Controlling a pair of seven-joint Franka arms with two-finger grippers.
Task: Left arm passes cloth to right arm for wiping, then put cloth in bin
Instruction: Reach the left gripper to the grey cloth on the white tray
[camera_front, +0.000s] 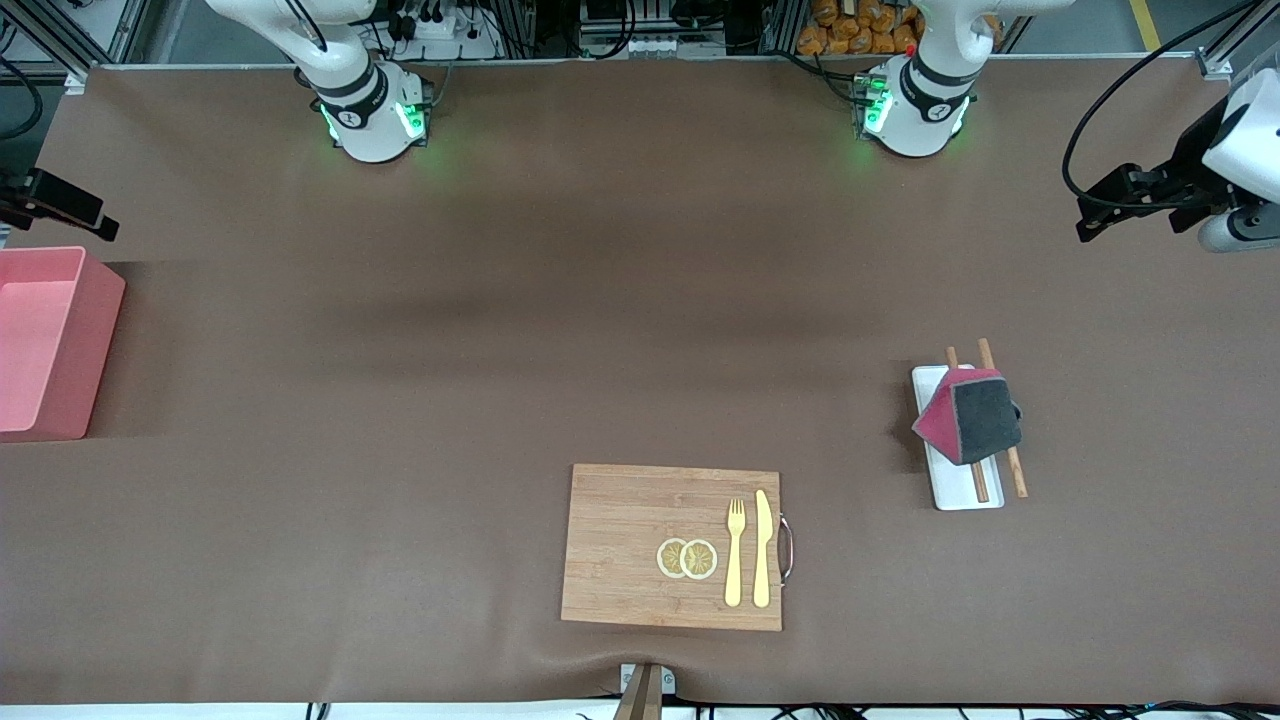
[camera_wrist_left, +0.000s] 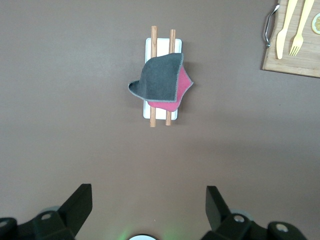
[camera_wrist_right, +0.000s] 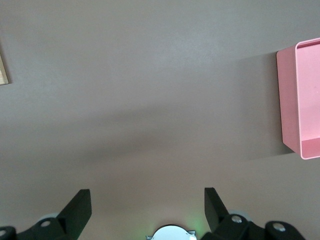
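The left gripper (camera_wrist_left: 145, 210) shows its two dark fingers (camera_wrist_left: 77, 202) spread wide with nothing between them, high above bare brown table, with the target well ahead of it. That target, the small folded cloth (camera_front: 968, 415), magenta-red on one face and dark grey on the other, lies heaped on a white rectangular tray (camera_front: 960, 492) and across two wooden chopsticks (camera_front: 1012, 470), toward the left arm's end of the table. The step in hand appears to be the left arm's reach and pick. To do it well, the gripper would likely come straight down over the raised grey fold and pinch only fabric, keeping clear of the chopsticks and tray rim so neither is dragged along. Leaving a free flap hanging should make the hand-over easier. The right gripper (camera_wrist_right: 145, 210) waits with its fingers equally wide and empty, up at the right arm's end of the table, near the pink rectangular open-topped plastic bin (camera_front: 45, 340), which looks empty. Nearer the front camera, between both ends, lies a wooden cutting board (camera_front: 620, 540) carrying a yellow fork (camera_front: 735, 552), a yellow knife (camera_front: 763, 548) and two lemon slices (camera_front: 687, 558).
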